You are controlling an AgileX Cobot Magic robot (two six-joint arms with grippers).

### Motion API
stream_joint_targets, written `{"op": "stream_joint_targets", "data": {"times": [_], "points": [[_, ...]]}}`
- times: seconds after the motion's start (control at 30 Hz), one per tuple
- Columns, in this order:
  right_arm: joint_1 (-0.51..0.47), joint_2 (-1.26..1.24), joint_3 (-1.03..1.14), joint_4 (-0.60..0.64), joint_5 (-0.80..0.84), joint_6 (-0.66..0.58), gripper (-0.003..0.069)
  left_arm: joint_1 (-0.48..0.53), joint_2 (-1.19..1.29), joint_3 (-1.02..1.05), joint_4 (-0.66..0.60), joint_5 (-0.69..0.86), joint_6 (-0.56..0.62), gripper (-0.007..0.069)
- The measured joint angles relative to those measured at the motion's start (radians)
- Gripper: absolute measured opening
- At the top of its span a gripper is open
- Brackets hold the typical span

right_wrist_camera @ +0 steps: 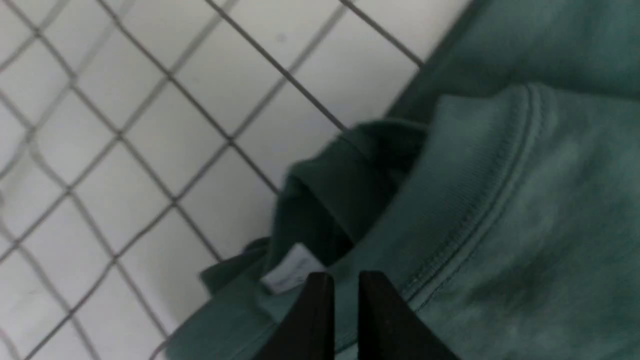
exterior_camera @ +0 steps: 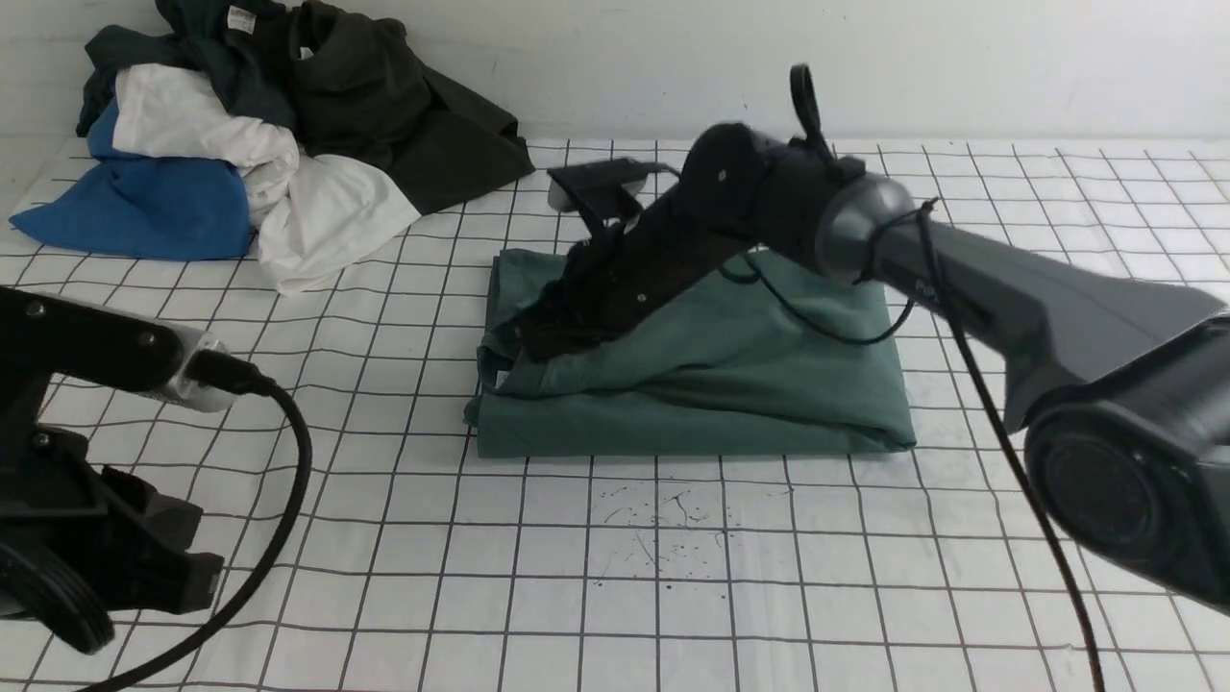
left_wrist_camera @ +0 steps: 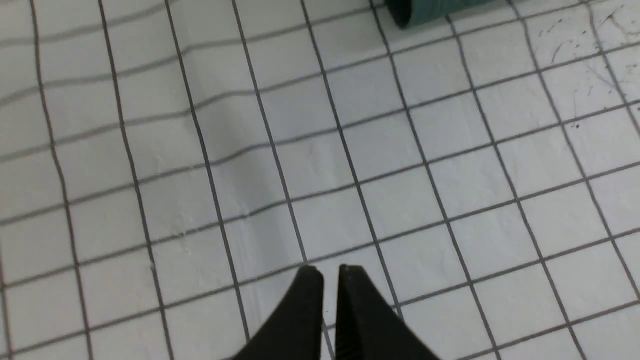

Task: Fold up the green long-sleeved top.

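The green long-sleeved top (exterior_camera: 692,384) lies folded into a rough rectangle in the middle of the gridded table. My right arm reaches across it, and the right gripper (exterior_camera: 524,336) sits low at its left edge. In the right wrist view the right gripper (right_wrist_camera: 342,275) has its jaws nearly together just over the ribbed collar (right_wrist_camera: 480,165), beside the white neck label (right_wrist_camera: 287,272). I cannot make out any cloth pinched between them. My left gripper (left_wrist_camera: 325,270) is shut and empty above bare table, with a folded corner of the green top (left_wrist_camera: 425,10) far ahead of it.
A heap of other clothes sits at the back left: a blue one (exterior_camera: 144,207), a white one (exterior_camera: 317,221), a dark olive-black one (exterior_camera: 384,106) and a dark navy-teal one (exterior_camera: 192,48). My left arm (exterior_camera: 86,346) is at the front left. Ink specks (exterior_camera: 663,519) mark the table.
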Motion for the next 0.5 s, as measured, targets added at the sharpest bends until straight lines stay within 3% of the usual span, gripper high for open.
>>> {"op": "stream_joint_targets", "data": {"times": [0.07, 0.23, 0.5], "points": [[-0.009, -0.03, -0.044, -0.032, 0.054, -0.008, 0.0029, 0.0, -0.038, -0.002, -0.004, -0.012, 0.018, 0.0026], [-0.079, -0.315, -0.126, -0.253, 0.194, 0.054, -0.0012, 0.0, -0.305, 0.048, -0.016, -0.127, 0.084, 0.0026], [-0.22, -0.718, 0.124, -0.362, 0.114, 0.152, -0.0013, 0.0, -0.575, 0.174, 0.057, -0.298, 0.141, 0.0026]]}}
